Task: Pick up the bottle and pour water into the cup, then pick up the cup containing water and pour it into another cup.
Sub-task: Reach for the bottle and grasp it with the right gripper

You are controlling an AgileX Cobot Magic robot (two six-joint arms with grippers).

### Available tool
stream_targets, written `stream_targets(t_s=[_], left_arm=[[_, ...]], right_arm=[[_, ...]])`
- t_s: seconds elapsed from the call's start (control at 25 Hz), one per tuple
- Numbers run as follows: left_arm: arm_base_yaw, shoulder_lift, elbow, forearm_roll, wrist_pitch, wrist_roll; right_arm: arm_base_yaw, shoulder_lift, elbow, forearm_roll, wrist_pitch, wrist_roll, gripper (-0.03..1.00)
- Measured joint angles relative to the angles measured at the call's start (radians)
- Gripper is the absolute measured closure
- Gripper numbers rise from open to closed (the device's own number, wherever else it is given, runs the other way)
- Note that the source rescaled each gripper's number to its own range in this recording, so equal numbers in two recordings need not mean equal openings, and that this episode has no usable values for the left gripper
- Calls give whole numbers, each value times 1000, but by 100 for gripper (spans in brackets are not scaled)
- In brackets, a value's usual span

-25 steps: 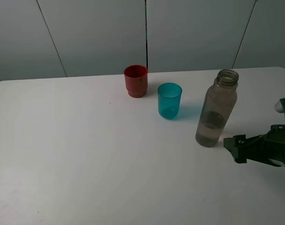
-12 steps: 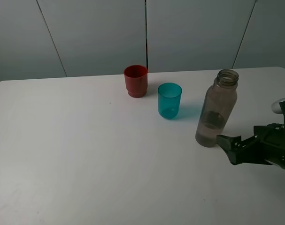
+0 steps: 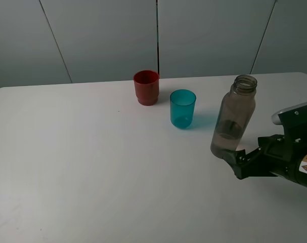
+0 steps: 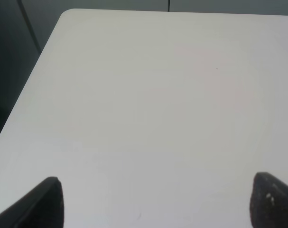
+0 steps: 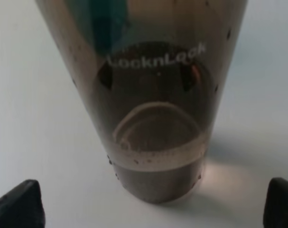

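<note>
The smoky grey-brown bottle (image 3: 234, 119) stands upright at the right of the white table (image 3: 92, 167), with a little water at its bottom; it fills the right wrist view (image 5: 148, 95). The teal cup (image 3: 183, 108) stands left of it, and the red cup (image 3: 146, 87) stands farther back left. My right gripper (image 3: 234, 164) is open, low by the bottle's base, its fingertips (image 5: 20, 204) wide apart on either side and apart from the bottle. My left gripper (image 4: 155, 199) is open over bare table and does not show in the exterior view.
The table's far left corner and edge (image 4: 63, 14) show in the left wrist view, with dark floor beyond. Grey wall panels (image 3: 158, 35) stand behind the table.
My right gripper has moved left toward the bottle's base. The bottle and both cups have not moved.
</note>
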Motion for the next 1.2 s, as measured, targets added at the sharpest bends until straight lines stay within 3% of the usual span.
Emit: stream_targets(t_s=[0.16, 0.6, 0.88, 1.2], left_arm=[[0, 0, 0, 0, 0, 0], [0, 0, 0, 0, 0, 0], [0, 0, 0, 0, 0, 0], [0, 0, 0, 0, 0, 0]], right_arm=[[0, 7, -12, -2, -13, -2, -3], [0, 169, -53, -4, -207, 31, -3], [0, 183, -65, -4, -266, 37, -3], [0, 185, -100, -6, -272, 37, -3]])
